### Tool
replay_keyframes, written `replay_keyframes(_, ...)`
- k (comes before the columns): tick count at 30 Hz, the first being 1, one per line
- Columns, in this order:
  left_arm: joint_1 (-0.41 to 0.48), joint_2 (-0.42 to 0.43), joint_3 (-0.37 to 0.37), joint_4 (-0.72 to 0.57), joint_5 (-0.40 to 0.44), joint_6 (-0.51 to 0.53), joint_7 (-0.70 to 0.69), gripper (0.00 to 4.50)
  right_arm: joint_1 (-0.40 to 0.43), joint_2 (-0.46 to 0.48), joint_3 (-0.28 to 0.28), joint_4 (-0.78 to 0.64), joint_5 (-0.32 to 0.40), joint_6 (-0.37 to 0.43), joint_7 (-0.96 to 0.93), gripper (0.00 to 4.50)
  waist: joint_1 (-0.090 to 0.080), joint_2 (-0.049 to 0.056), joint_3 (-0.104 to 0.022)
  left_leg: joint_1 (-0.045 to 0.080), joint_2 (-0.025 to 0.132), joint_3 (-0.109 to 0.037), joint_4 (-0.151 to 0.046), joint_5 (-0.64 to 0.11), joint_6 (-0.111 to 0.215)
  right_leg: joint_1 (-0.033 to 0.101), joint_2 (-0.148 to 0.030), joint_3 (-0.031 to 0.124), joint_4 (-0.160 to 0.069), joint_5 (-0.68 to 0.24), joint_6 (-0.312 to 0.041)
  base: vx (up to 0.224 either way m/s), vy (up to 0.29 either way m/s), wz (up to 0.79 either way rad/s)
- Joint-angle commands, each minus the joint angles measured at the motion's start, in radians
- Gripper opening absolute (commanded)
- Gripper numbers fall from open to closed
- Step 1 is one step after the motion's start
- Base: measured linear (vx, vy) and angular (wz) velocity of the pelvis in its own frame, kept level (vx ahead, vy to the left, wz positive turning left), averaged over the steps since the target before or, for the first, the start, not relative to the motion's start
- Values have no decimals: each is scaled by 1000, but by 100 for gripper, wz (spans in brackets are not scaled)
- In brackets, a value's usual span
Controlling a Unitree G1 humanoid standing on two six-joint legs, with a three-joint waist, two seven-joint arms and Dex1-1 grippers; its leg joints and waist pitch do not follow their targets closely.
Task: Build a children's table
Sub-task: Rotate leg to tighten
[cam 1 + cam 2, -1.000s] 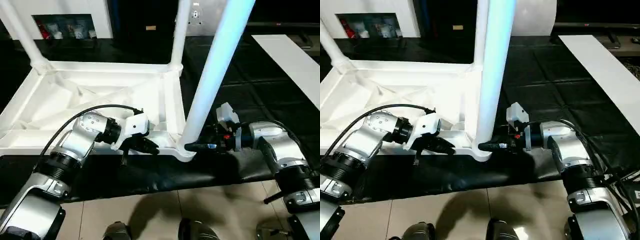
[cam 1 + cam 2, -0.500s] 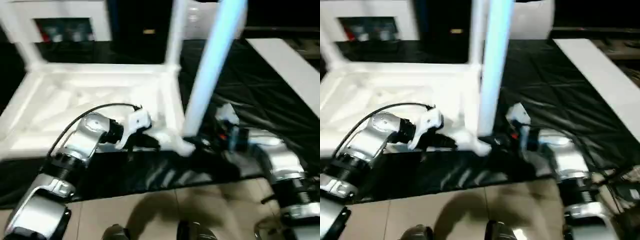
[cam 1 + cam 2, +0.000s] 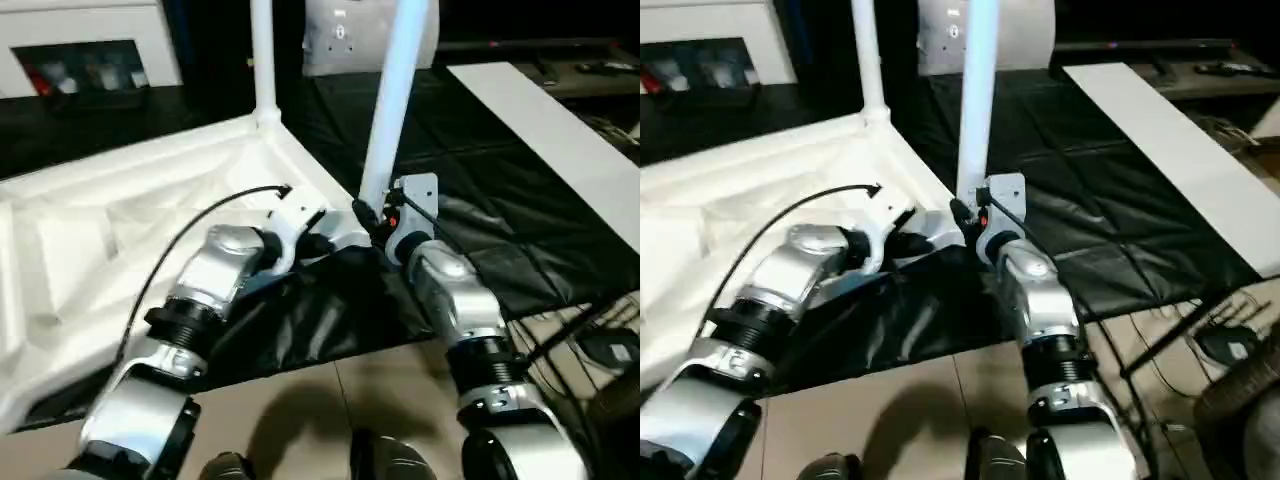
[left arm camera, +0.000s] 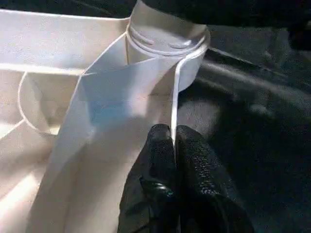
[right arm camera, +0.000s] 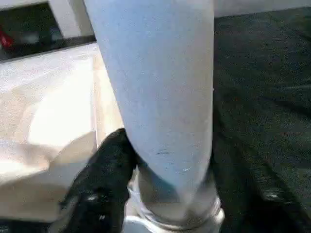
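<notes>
Three legs stand in sockets. My right claw (image 5: 160, 194) grasps the near leg (image 3: 392, 100); left claw (image 4: 175, 145) pinches the top's rim (image 4: 172, 111) beside it. One more leg, I judge, remains.

Even indoor light, bluish cast on white plastic, soft motion blur, dark surroundings

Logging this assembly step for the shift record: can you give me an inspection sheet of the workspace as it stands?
Surface: workbench under a black sheet, wrinkled at the near edge.
Job's things: white table top upside down, ribs up; near leg and two far legs upright in corner sockets.
Clutter: nothing seen on the bench.
Grippers: left gripper pinches the top's thin rim beside the near socket; right gripper holds the near leg's base.
Cables: black cable loops over the left forearm; cables on the floor, right.
Surroundings: tiled floor; white board at right.
</notes>
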Motion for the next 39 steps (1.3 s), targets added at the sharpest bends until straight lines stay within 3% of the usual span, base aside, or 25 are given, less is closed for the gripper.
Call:
replay_keyframes(1, -44, -63, -21, -79, -35, -32, 7, 0, -4, 63, 92, 10, 25, -4, 77, 275, -6, 3, -89, -17, -16, -2, -46, -315, 41, 88, -44, -25, -137, -766, 108, 70, 18, -24)
replay_keyframes(2, -41, -58, -23, -79, -31, -36, 4, 0, -1, 51, 95, 11, 13, -16, 82, 275, -1, 20, -94, -20, 1, -12, -60, -323, 38, 100, -44, -21, -122, -680, 85, 70, 18, -24)
replay_keyframes(3, -38, -49, -23, -77, -29, -38, 0, 0, 5, 29, 98, 10, 2, -29, 95, 288, -2, 30, -95, -21, 20, -23, -74, -345, 37, 100, -43, -11, -101, -578, 54, 66, 13, -11)
replay_keyframes(4, -35, -37, -23, -74, -25, -44, -5, 0, 14, 2, 96, 5, -1, -40, 118, 306, -11, 25, -91, -22, 31, -27, -88, -378, 44, 87, -34, 2, -76, -412, -23, 52, 4, 4)
replay_keyframes(5, -34, -33, -23, -73, -21, -46, -3, 0, 15, -6, 91, 10, -5, -50, 123, 306, -8, 20, -90, -9, 16, -14, -82, -388, 36, 71, -32, 6, -81, -388, -82, 52, 4, 4)
replay_keyframes(6, -29, -22, -23, -74, -20, -48, -11, 0, 20, -31, 82, 6, -6, -60, 141, 312, -7, 13, -88, -9, 3, -7, -75, -367, 34, 67, -33, 8, -81, -429, -108, 0, 0, 0)
replay_keyframes(7, -26, -15, -23, -75, -19, -48, -16, 0, 23, -47, 77, 4, -6, -66, 152, 322, -3, 4, -94, -21, -1, -4, -73, -314, 41, 75, -31, 19, -72, -430, -114, 0, 0, 0)
replay_keyframes(9, -17, 6, -29, -78, -19, -65, -44, 0, 33, -89, 66, -9, 12, -83, 205, 336, 2, 9, -96, -15, 0, -1, -72, -282, 58, 67, -32, 29, -70, -412, -132, 0, 0, 0)
replay_keyframes(10, -10, 22, -32, -80, -17, -73, -63, 0, 39, -123, 60, -19, 23, -88, 247, 349, 3, 11, -101, -17, 3, 1, -70, -241, 72, 69, -30, 37, -59, -347, -161, 0, 0, 0)
replay_keyframes(11, -2, 39, -37, -83, -15, -85, -87, 0, 46, -161, 58, -29, 33, -96, 301, 356, 5, 9, -105, -23, 2, 3, -68, -203, 91, 74, -24, 42, -47, -288, -184, 0, 0, 0)
replay_keyframes(13, 11, 65, -45, -85, -14, -97, -123, 0, 54, -218, 61, -39, 40, -107, 379, 380, 9, 1, -108, -20, -1, 11, -63, -186, 116, 67, -20, 51, -43, -286, -201, 65, -26, 7)
replay_keyframes(15, 22, 92, -57, -81, -14, -116, -163, 0, 59, -267, 67, -44, 50, -114, 465, 380, 16, 4, -116, -26, -1, 15, -57, -130, 140, 70, -21, 58, -31, -235, -228, 66, -27, 6)
replay_keyframes(16, 24, 97, -59, -80, -14, -118, -169, 0, 60, -278, 69, -45, 52, -115, 483, 380, 19, 1, -117, -33, -2, 16, -53, -108, 155, 70, -19, 59, -25, -213, -231, 0, 0, 0)
replay_keyframes(17, 27, 106, -62, -78, -14, -121, -179, 0, 61, -296, 73, -45, 55, -118, 512, 380, 25, 3, -116, -29, 0, 18, -52, -107, 160, 65, -20, 60, -25, -228, -231, 0, 0, 0)
replay_keyframes(21, 41, 180, -110, -44, -15, -248, -333, 0, 80, -410, 119, -61, 97, -128, 775, 380, 35, 4, -116, -33, 2, 17, -51, -90, 167, 71, -17, 58, -24, -236, -227, 0, 0, 0)
replay_keyframes(24, 50, 217, -132, -43, -20, -301, -423, 0, 78, -446, 132, -56, 122, -128, 869, 365, 39, 3, -111, -29, 7, 20, -54, -126, 146, 67, -17, 60, -30, -287, -219, 0, 0, 0)
replay_keyframes(26, 55, 241, -148, -43, -21, -338, -488, 0, 71, -470, 144, -47, 131, -129, 941, 365, 48, 5, -106, -19, 10, 24, -57, -172, 110, 60, -16, 60, -41, -370, -195, 0, 0, 0)
replay_keyframes(31, 65, 269, -175, -52, -32, -370, -576, 0, 48, -501, 169, -16, 136, -131, 1049, 330, 54, 5, -103, -11, 14, 24, -62, -219, 72, 56, -14, 60, -45, -427, -180, 0, 0, 0)
replay_keyframes(39, 69, 281, -202, -68, -46, -400, -655, 0, 42, -528, 238, -23, 143, -115, 1202, 268, 53, -4, -102, -13, 12, 24, -62, -230, 73, 53, -14, 65, -50, -489, -149, 0, 0, 0)
